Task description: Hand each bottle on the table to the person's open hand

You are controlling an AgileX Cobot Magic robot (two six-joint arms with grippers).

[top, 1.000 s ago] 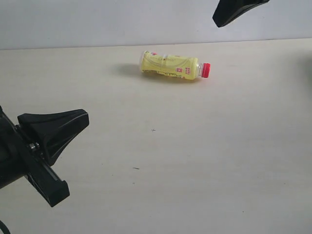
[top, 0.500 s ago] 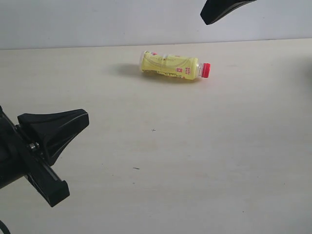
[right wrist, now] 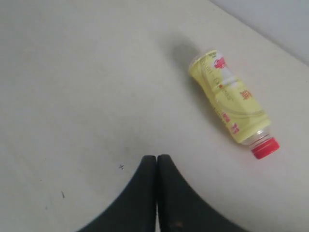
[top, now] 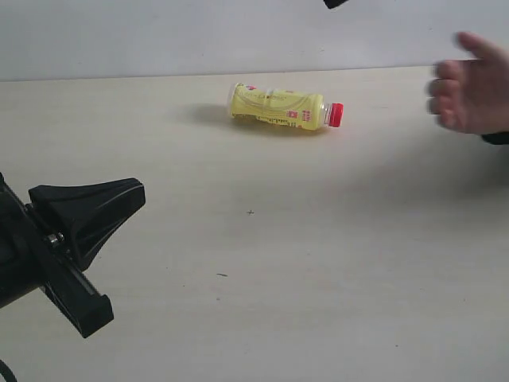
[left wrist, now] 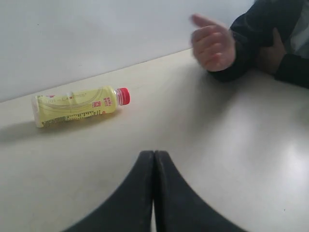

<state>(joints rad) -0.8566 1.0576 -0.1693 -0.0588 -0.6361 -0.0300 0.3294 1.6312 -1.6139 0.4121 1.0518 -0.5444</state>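
Note:
One bottle shows: the yellow bottle (top: 282,107) (left wrist: 75,105) (right wrist: 231,104) with a red cap lies on its side at the far middle of the table (top: 334,270). The person's open hand (top: 471,86) (left wrist: 212,41), blurred by motion, hovers over the table's far right, to the right of the bottle's cap. My left gripper (top: 137,192) (left wrist: 154,153) hangs shut and empty at the near left. Only a black tip of my right gripper (top: 334,3) shows at the exterior view's top edge; its wrist view shows it (right wrist: 157,157) shut, high above the table, the bottle off to one side.
A pale wall (top: 159,36) runs behind the table's far edge. The person's black-sleeved arms (left wrist: 275,43) rest at the table's far right corner. Small dark specks (top: 250,212) mark the tabletop.
The person's hand has come in from the right. My right gripper has moved up and left, nearly out of the exterior view. The bottle and left gripper have not moved.

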